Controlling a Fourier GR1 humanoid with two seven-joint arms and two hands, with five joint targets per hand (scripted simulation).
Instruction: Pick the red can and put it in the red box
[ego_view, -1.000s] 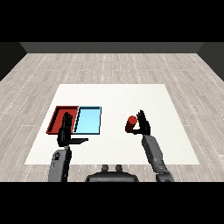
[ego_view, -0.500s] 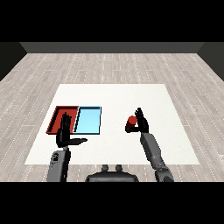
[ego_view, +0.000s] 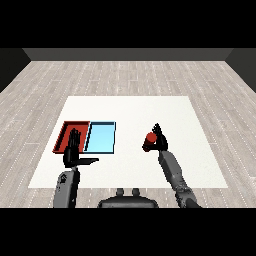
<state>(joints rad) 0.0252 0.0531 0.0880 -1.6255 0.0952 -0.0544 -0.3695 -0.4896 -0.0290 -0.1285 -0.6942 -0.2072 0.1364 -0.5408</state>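
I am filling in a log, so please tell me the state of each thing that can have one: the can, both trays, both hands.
Red can: upright, beside the right hand.
Right hand: fingers nearly straight, beside the can.
Left hand: fingers straight, thumb out, holding nothing.
Red tray: holds nothing visible, partly hidden by the left hand.
Light blue tray: nothing in it.

The right hand (ego_view: 158, 140) has drawn in toward the middle of the table (ego_view: 130, 107) over the last second, while the red can (ego_view: 149, 141) has stayed in place; the hand now sits a little left of where it was. The fingers are nearly straight beside the can, which shows at the hand's left side. The forearm behind it has swung to a more slanted angle.
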